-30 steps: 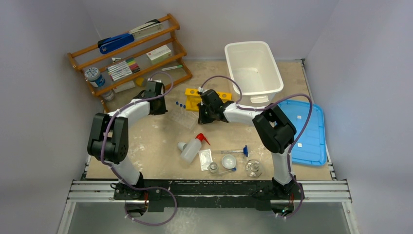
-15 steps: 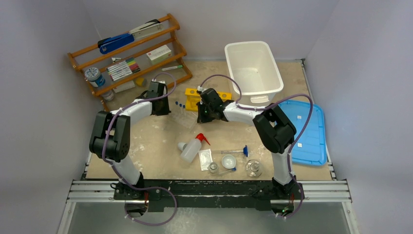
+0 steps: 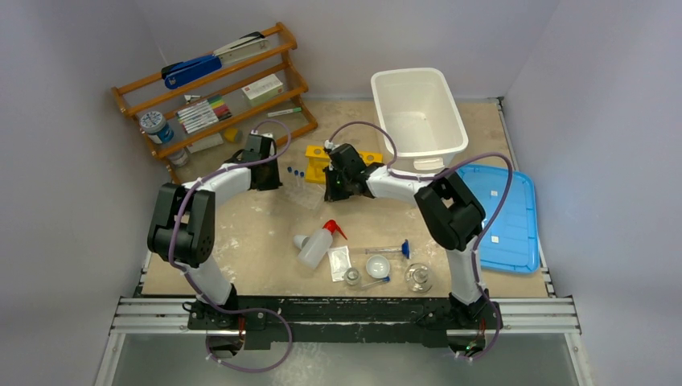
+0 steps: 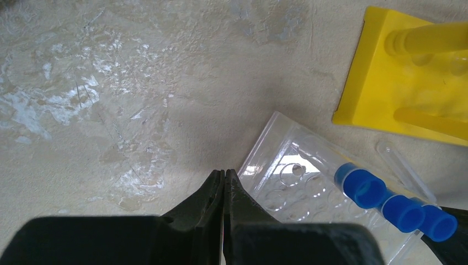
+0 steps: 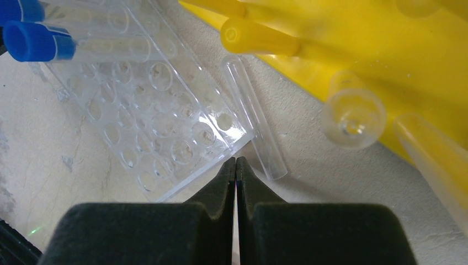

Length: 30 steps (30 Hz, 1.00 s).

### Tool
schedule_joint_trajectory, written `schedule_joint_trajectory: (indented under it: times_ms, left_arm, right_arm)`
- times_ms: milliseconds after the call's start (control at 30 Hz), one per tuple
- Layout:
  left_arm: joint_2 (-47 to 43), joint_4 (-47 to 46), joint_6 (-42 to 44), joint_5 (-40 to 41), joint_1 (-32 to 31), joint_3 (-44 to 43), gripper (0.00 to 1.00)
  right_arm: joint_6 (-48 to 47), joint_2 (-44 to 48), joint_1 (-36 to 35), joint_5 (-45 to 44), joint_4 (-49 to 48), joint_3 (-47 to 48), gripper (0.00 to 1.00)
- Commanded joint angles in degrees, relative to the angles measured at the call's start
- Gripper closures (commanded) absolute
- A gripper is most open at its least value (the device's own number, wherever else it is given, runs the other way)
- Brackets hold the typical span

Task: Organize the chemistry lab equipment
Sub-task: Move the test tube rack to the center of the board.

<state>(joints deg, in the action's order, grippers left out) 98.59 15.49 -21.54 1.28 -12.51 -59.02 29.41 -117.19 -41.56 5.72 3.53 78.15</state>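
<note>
Yellow plastic marked the six-hole rack (image 3: 318, 162), which stood toward the back of the desk (image 3: 249, 233) with the clear tube tray (image 3: 306, 195) just in front of it. Both arms reached in over that tray from either side.

The left pincer (image 4: 223, 174) had its 2 fingers pressed together on nothing, the tips low over the bare desk just beside the near corner of the tray (image 4: 292, 176). 3 blue-capped tubes (image 4: 394, 207) stood in a row along the tray's far edge, close to the rack (image 4: 375, 83).

The right pincer (image 5: 235, 161) was likewise closed and empty, its tips at a corner of the tray (image 5: 160, 110). A loose clear tube (image 5: 254, 124) lay flat on the desk between the tray and the rack (image 5: 353, 38), touching or nearly touching the tray's edge. Another clear tube (image 5: 353, 117) showed end-on by the rack; whether it sat in a hole I could not tell.

Nearer the arm bases, the white squeeze bottle (image 3: 315, 248) lay on its side, red nozzle pointing away from the bases. Just right of it sat a round dish (image 3: 377, 264), 2 small glass flasks (image 3: 417, 277) and a capped tube (image 3: 390, 250) lying flat. A white bin (image 3: 438, 88), a blue lid (image 3: 515, 233) and the wooden shelf (image 3: 281, 36) ringed the back and right of the desk.
</note>
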Motion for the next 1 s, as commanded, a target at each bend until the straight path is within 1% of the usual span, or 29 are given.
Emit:
schedule_joint_trajectory:
  times_ms: [0,633,967]
  left_arm:
    - [-2.2,-2.0,-1.0,-1.3,-0.4,0.6,1.00]
    - [-8.6,-0.5,-0.7,0.4,-0.4,8.1,1.00]
    - [-10.7,0.4,-0.6,1.5,-0.4,9.3,1.00]
  right_arm:
    - [-0.6,-0.6,0.1,0.8,-0.2,3.6,1.00]
    - [-1.8,-3.5,0.2,0.6,0.4,7.8,1.00]
    - [-2.2,-3.9,0.2,0.9,0.6,8.4,1.00]
